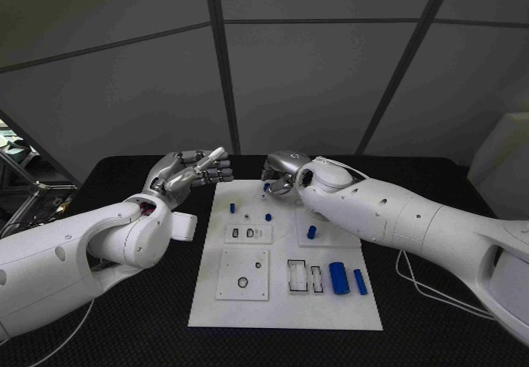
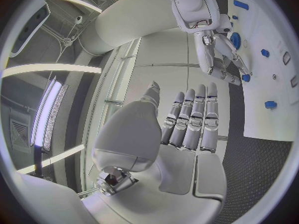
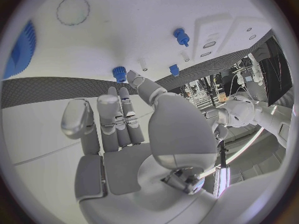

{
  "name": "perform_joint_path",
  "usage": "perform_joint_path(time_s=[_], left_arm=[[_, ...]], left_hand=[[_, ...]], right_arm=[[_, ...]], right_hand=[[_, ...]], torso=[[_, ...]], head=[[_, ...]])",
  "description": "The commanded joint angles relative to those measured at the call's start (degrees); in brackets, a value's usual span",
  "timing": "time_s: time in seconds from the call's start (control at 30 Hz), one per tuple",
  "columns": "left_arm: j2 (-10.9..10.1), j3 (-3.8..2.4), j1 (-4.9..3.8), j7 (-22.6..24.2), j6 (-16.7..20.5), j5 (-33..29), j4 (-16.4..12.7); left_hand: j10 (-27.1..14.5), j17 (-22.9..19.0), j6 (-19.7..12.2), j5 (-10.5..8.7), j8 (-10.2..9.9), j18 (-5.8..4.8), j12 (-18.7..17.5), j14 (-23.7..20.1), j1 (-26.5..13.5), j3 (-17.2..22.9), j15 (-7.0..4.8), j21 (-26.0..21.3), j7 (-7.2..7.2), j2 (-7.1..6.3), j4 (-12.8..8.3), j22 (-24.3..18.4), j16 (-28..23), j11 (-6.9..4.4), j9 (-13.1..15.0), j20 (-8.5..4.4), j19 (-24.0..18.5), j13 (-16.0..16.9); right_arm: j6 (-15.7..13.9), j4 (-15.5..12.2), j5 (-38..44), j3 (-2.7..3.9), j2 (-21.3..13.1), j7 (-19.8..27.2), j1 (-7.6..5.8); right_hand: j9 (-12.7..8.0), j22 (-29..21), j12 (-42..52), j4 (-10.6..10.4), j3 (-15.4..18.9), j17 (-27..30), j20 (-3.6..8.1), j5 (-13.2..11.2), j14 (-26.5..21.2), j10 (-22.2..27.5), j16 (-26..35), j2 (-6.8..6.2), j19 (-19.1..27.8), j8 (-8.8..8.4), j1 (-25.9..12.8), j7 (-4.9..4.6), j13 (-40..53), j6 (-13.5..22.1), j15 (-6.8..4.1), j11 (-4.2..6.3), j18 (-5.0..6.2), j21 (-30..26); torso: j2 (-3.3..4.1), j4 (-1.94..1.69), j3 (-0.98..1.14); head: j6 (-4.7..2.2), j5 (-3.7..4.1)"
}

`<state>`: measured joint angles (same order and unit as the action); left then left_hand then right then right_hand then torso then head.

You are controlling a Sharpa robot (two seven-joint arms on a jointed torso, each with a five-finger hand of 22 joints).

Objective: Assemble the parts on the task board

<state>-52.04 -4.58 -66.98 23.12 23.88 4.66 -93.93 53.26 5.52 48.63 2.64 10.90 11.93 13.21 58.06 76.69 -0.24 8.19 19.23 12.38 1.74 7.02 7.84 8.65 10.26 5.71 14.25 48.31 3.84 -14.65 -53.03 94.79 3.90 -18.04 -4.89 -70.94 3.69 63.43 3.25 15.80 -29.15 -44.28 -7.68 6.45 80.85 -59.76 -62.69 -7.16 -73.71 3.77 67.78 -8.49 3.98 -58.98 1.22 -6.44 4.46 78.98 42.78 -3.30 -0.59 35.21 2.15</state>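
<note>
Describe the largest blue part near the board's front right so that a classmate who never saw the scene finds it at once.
Start at the white task board on the black table. Go to its near right corner, where two blue parts lie side by side. The thick blue cylinder is the broader one; its neighbour, the thin blue rod, is slimmer.

Head view: dim overall, with a cool bluish tone; the white task board is the brightest surface and the black table swallows detail. Soft sheen on both white arms. Left wrist view: bright ceiling strip lights glare strongly. Both wrist views bend straight edges heavily toward the dark rim, where detail softens.
</note>
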Motion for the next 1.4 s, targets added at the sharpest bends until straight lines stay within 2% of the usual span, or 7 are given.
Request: perform_joint_path(time_s=[0.03, 0.3, 0.47, 0.6, 0.73, 0.9, 1.4], left_arm=[[-0.15, -0.07, -0.12, 0.19, -0.63, 0.28, 0.02], [-0.74, -0.07, -0.12, 0.17, -0.77, 0.28, -0.05], [-1.00, -0.07, -0.12, 0.12, -0.86, 0.28, -0.03], [-1.03, -0.06, -0.12, 0.06, -1.00, 0.28, 0.19], [-0.78, -0.06, -0.11, 0.04, -1.19, 0.28, 0.58], [-0.41, -0.06, -0.10, 0.01, -1.40, 0.28, 1.06], [0.02, -0.05, -0.09, -0.08, -1.64, 0.28, 1.58]], left_hand=[[0.24, -0.09, 0.17, 0.34, -0.20, -1.58, -0.20, -0.30, -0.09, 0.00, 0.13, 0.11, 0.37, 0.71, -0.25, -0.05, -0.28, 0.03, -0.05, 0.04, 0.46, -0.07], [0.24, -0.09, 0.17, 0.34, -0.20, -1.58, -0.20, -0.30, -0.09, 0.00, 0.13, 0.11, 0.37, 0.71, -0.25, -0.05, -0.28, 0.03, -0.05, 0.04, 0.46, -0.07], [0.24, -0.09, 0.17, 0.34, -0.20, -1.58, -0.20, -0.30, -0.09, 0.00, 0.13, 0.11, 0.37, 0.71, -0.25, -0.05, -0.28, 0.03, -0.05, 0.04, 0.46, -0.07], [0.24, -0.09, 0.17, 0.34, -0.20, -1.58, -0.20, -0.30, -0.09, 0.00, 0.13, 0.11, 0.37, 0.71, -0.25, -0.05, -0.28, 0.03, -0.05, 0.04, 0.46, -0.07], [0.27, -0.10, 0.21, 0.35, -0.24, -1.57, -0.25, -0.29, -0.06, -0.04, 0.13, 0.09, 0.35, 0.73, -0.34, -0.09, -0.37, 0.02, -0.06, 0.05, 0.45, -0.06], [0.27, -0.10, 0.21, 0.35, -0.24, -1.57, -0.25, -0.29, -0.06, -0.04, 0.13, 0.09, 0.35, 0.73, -0.34, -0.09, -0.37, 0.02, -0.06, 0.05, 0.45, -0.06], [0.27, -0.10, 0.21, 0.35, -0.24, -1.57, -0.25, -0.29, -0.06, -0.04, 0.13, 0.09, 0.35, 0.73, -0.34, -0.09, -0.37, 0.02, -0.06, 0.05, 0.45, -0.06]], right_arm=[[-2.47, -2.26, -0.61, 0.02, -1.69, 0.74, -0.16], [-5.91, -11.85, -6.26, 0.07, -11.25, 0.07, -0.25], [-4.76, -17.09, -12.41, 0.51, -17.77, -1.50, -0.32], [-2.33, -19.34, -16.49, 0.79, -21.80, -3.35, -0.34], [0.75, -19.64, -18.00, 0.89, -23.48, -5.37, -0.35], [2.49, -17.98, -18.50, 0.92, -23.05, -6.32, -0.34], [6.82, -13.25, -17.01, 0.93, -19.28, -7.23, -0.32]], right_hand=[[0.06, -0.35, 0.31, -0.20, 1.20, 0.29, 0.04, -0.39, -0.49, 0.49, 0.23, -0.73, 0.47, -0.14, 0.00, -0.10, 0.20, 0.43, 0.08, 0.07, 1.08, -0.50], [0.25, 3.02, 1.62, -0.97, 2.03, -2.08, 0.38, 0.20, 1.00, -4.26, -1.86, 0.30, -2.09, 0.22, 0.04, -0.50, 1.25, -1.29, -0.37, 0.77, 0.41, 0.97], [0.10, 9.75, 4.69, -2.07, 1.49, -6.15, 1.94, 0.11, 2.69, -13.79, -4.83, 0.71, -6.51, -0.17, -1.07, 0.78, 3.08, -1.06, -2.26, 3.09, -0.93, 4.05], [0.05, 14.37, 9.28, -3.00, 3.18, -10.36, 3.54, -0.36, 3.83, -22.49, -7.68, -1.03, -9.35, -0.19, -1.98, 2.19, 6.32, 0.19, -3.95, 5.15, -1.88, 6.12], [0.25, 17.86, 31.20, -7.00, 11.22, -22.62, 4.97, 0.62, 5.81, -25.14, -15.55, -2.55, -11.35, 0.11, -1.43, 2.56, 27.46, 3.73, -4.70, 6.54, -2.62, 7.69], [0.24, 19.14, 58.37, -12.47, 16.81, -29.50, 4.18, 0.56, 6.26, -22.87, -19.64, -2.09, -11.98, -0.03, 1.66, 2.03, 56.09, 4.58, -4.22, 5.58, -2.88, 8.21], [0.21, 20.77, 68.42, -17.18, 18.45, -33.03, 3.59, 0.55, 6.68, -22.82, -21.50, -2.22, -12.83, -0.06, 4.45, 1.74, 67.08, 5.28, -3.60, 4.65, -3.18, 8.84]], torso=[[-0.03, 0.12, 0.04], [-0.22, 0.65, 0.07], [-0.38, 1.37, 0.23], [-0.46, 1.89, 0.35], [-0.44, 2.05, 0.47], [-0.37, 1.90, 0.48], [-0.45, 1.69, 0.33]], head=[[-0.02, -0.13], [-0.30, -0.21], [-0.44, -0.35], [-0.49, -0.47], [-0.47, -0.47], [-0.33, -0.27], [0.05, 0.08]])
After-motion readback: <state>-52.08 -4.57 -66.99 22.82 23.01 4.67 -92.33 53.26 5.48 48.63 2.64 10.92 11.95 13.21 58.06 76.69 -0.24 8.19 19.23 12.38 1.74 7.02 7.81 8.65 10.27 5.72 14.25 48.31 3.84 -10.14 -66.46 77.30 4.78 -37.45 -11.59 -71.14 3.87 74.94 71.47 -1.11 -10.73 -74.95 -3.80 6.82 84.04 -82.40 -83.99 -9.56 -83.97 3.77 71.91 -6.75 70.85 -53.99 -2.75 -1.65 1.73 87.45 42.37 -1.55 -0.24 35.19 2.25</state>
